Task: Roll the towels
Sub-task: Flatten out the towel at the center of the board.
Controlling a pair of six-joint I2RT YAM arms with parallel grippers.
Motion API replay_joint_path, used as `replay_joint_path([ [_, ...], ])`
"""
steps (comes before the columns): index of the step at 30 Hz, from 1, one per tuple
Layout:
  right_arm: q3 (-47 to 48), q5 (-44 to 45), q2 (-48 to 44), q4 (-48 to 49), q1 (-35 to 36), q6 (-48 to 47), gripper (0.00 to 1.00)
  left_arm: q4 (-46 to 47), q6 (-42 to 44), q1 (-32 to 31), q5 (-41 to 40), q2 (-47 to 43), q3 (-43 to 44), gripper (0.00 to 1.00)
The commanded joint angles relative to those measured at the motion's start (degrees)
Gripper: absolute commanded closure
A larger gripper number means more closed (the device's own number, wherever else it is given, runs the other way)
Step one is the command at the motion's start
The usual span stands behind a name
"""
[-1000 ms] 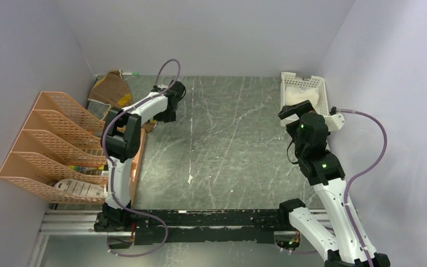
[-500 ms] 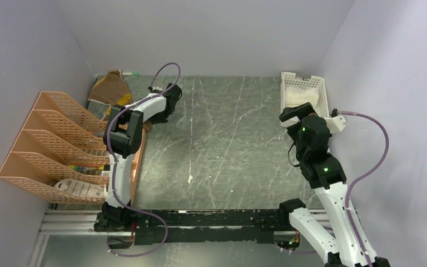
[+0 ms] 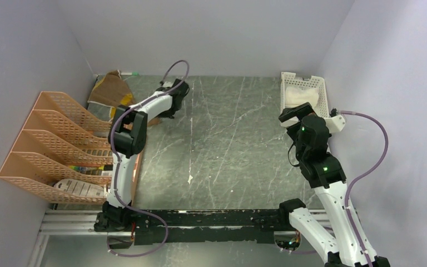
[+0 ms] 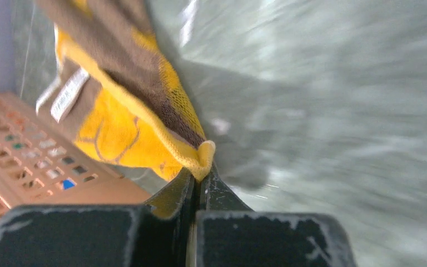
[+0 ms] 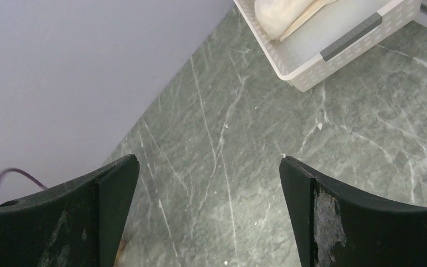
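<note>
The brown towel with mustard-yellow patches (image 3: 111, 89) lies crumpled in the far left corner. In the left wrist view this towel (image 4: 128, 94) hangs from my left gripper (image 4: 203, 172), which is shut on its yellow corner. From above, the left gripper (image 3: 164, 114) sits partly under its own forearm, to the right of the towel heap. The cream-white towel (image 3: 300, 95) lies rolled inside the white basket (image 3: 325, 92) at the far right; the right wrist view shows that cream towel (image 5: 281, 14) too. My right gripper (image 5: 208, 167) hangs wide open above bare table, just in front of the basket.
An orange mesh file rack (image 3: 55, 139) stands along the left wall, its side close by in the left wrist view (image 4: 28, 150). The rack's front edge shows beside the left arm. Grey walls close in on the left, back and right. The white basket (image 5: 333, 61) sits against the right wall.
My left gripper has gone from open to shut on the brown towel's yellow corner, and its wrist has shifted right. The right arm has barely moved and stays open.
</note>
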Motion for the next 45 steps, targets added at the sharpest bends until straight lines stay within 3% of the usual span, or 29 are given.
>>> replay_joint_path([
  [1,-0.06,1.79,0.29,-0.68,0.29,-1.73,0.00,0.45,3.09,-9.32,4.67,-4.07,14.81,0.93],
  [4,0.17,4.16,0.04,-0.93,0.30,-3.65,0.00,-1.72,6.88,-18.06,9.56,-1.90,29.42,0.93],
  [7,0.60,6.44,-0.27,-1.43,0.33,-5.07,0.00,0.21,8.28,-27.05,15.38,-1.63,37.45,0.93],
  [9,1.06,7.31,-0.28,-1.79,0.32,-6.15,0.00,3.56,7.74,-31.55,19.34,-5.04,36.09,0.93],
  [13,2.03,9.82,-0.58,-3.24,0.36,-7.84,0.00,12.29,5.79,-35.16,23.89,-18.72,22.44,0.93],
  [16,0.86,11.21,-1.68,-2.76,0.30,-9.06,0.00,13.07,5.54,-34.19,17.04,-30.73,13.34,0.93],
  [19,-2.02,8.55,-2.79,0.56,0.30,-12.10,0.00,10.03,2.64,-26.21,15.12,-39.82,5.39,0.93],
  [21,-5.89,1.89,-3.30,6.90,0.35,-17.96,0.00,7.84,1.25,-20.03,17.01,-43.45,1.38,0.93],
  [24,-12.48,-15.80,-2.95,17.42,0.32,-29.73,0.00,8.56,1.91,-16.24,18.01,-47.43,-5.00,0.93],
  [25,-14.05,-23.22,-2.20,20.49,0.34,-32.19,0.00,8.72,2.10,-15.69,18.38,-48.07,-6.49,0.93],
  [28,-15.67,-33.29,1.27,22.65,0.37,-34.85,0.00,9.40,2.85,-14.11,21.19,-48.75,-10.29,0.93],
  [34,-16.96,-42.07,3.52,26.58,0.38,-35.22,0.00,11.21,7.07,-13.52,29.15,-46.70,-11.52,0.93],
  [38,-17.10,-51.03,6.32,29.28,1.35,-36.96,0.01,10.99,8.31,-13.49,28.37,-45.78,-9.99,0.93],
  [42,-20.13,-45.71,6.19,33.56,9.58,-38.87,0.00,9.82,9.14,-12.73,25.44,-44.96,-8.53,0.93],
  [45,-20.93,-32.52,7.15,35.67,26.26,-42.24,0.02,8.14,8.85,-10.64,24.18,-43.57,-7.68,0.93],
])
